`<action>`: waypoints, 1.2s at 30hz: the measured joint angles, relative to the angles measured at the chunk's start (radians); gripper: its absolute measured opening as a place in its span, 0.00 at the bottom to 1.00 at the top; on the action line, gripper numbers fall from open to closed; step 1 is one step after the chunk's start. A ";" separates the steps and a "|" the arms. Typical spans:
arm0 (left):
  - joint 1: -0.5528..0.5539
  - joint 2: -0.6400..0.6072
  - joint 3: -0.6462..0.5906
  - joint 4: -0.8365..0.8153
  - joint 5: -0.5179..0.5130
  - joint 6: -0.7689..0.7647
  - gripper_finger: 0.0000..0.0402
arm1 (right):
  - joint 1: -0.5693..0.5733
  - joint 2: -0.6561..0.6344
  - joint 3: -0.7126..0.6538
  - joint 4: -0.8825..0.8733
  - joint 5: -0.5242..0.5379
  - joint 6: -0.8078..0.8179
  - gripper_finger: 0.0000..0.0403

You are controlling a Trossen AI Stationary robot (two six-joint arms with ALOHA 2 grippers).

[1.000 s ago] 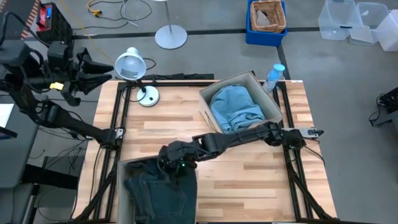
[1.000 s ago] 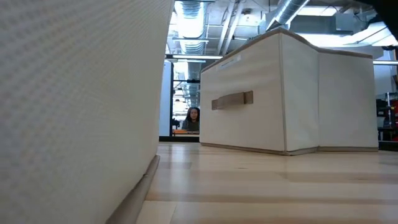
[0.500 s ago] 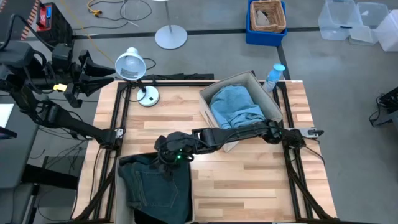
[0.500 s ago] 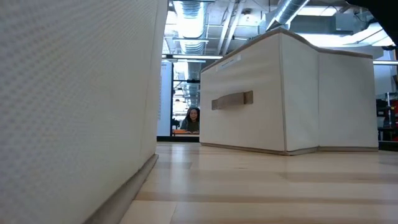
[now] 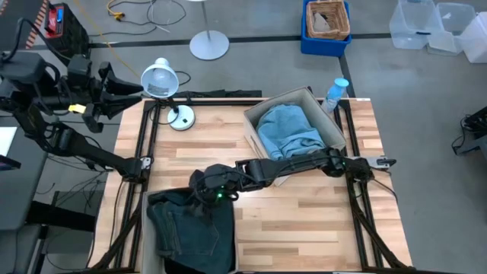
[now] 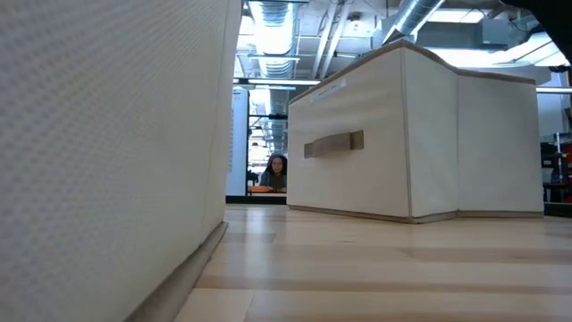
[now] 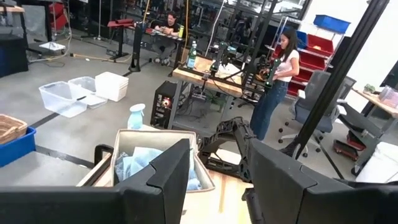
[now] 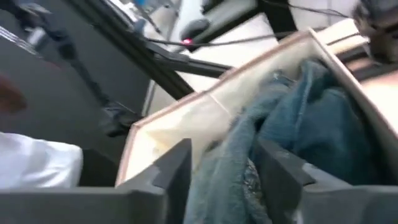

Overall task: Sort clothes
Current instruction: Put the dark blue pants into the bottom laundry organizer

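Note:
The dark blue-green jeans lie heaped in a beige box at the table's near left. They lie inside the box's rim. My right gripper reaches across the table to that box's far edge. It stands open, with jeans cloth in and beyond the gap between its fingers. A light blue garment fills a second beige box at the far right. My left gripper waits open and empty off the table's far left corner. My right gripper stands open, slanting down from the table's right side over a fold of the jeans at the box's far rim. I cannot tell whether its fingers touch the cloth. The jeans rest in the box.
A white desk lamp stands at the table's far left and a water bottle beside the far box. In the low view the near box's wall fills the left and the far box the right. People are in the room beyond.
The jeans have spread toward the table's left edge and now cover the near box's far-left corner, where bare box wall showed a second ago. My right gripper has tipped up a little over the box's far edge.

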 joint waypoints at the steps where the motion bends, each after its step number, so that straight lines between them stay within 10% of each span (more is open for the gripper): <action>1: 0.000 0.000 0.000 -0.002 0.000 0.000 0.39 | 0.002 -0.005 0.000 0.019 -0.006 0.000 0.48; 11: 0.000 0.002 0.000 -0.001 0.000 0.016 0.39 | 0.011 -0.095 0.000 0.156 0.039 -0.192 0.55; 22: 0.000 0.002 0.000 0.001 0.000 0.019 0.39 | 0.087 -0.101 -0.002 -0.245 0.046 -0.257 0.05; 36: 0.000 0.002 0.000 0.002 0.000 0.020 0.39 | 0.071 0.018 -0.002 -0.485 0.154 -0.202 0.00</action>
